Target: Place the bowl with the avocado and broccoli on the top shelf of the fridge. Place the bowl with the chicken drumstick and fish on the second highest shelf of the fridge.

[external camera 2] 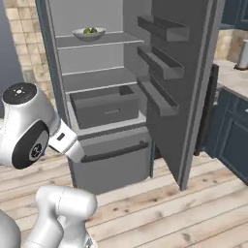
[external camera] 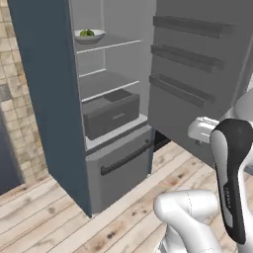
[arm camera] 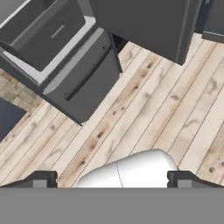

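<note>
From the left base view I see the fridge (external camera: pixel 74 99) standing open, and the bowl (external camera: pixel 89 35) with the avocado and broccoli already sits on its top shelf (external camera: pixel 111 44), near the left wall; the green food in it is too small for me to tell apart. The bowl is round, so it has no long axis and points no way. My arm is folded low at the right, well apart from that shelf. In the right base view the same bowl rests up and ahead of my arm, and the second shelf (external camera 2: pixel 97 77) below it is bare. I judge the other bowl is what I must fetch next. In the hand view my hand (arm camera: pixel 112 179) looks down at the wooden floor (arm camera: pixel 166 109), fingertips wide apart, holding nothing.
</note>
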Robot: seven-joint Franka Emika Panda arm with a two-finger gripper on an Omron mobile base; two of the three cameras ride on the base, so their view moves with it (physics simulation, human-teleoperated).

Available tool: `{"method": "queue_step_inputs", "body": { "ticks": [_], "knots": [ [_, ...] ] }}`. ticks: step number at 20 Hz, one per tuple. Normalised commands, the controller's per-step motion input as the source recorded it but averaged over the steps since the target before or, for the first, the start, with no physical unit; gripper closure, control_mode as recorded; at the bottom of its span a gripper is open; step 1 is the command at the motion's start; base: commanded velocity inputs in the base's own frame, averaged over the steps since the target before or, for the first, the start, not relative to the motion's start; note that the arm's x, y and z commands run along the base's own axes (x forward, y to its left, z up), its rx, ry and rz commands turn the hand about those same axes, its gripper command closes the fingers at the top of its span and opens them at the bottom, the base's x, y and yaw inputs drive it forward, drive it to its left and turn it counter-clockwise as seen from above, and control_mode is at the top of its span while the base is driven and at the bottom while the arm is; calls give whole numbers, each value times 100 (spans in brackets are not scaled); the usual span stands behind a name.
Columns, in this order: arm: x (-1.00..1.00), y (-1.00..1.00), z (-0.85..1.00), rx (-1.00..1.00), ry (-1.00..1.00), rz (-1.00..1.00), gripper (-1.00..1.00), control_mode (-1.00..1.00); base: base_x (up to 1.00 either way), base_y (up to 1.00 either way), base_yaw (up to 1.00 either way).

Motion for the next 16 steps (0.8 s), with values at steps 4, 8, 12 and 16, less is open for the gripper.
{"method": "queue_step_inputs", "body": {
  "ticks": [4, 8, 12, 16],
  "knots": [
    [0, 0, 0, 0, 0, 0, -100, 100, -49, 18, -90],
    [0, 0, 0, 0, 0, 0, -100, 100, -43, 13, -92],
    [0, 0, 0, 0, 0, 0, -100, 100, -28, 1, -90],
    [0, 0, 0, 0, 0, 0, -100, 100, -7, -36, -77]
  ]
}}
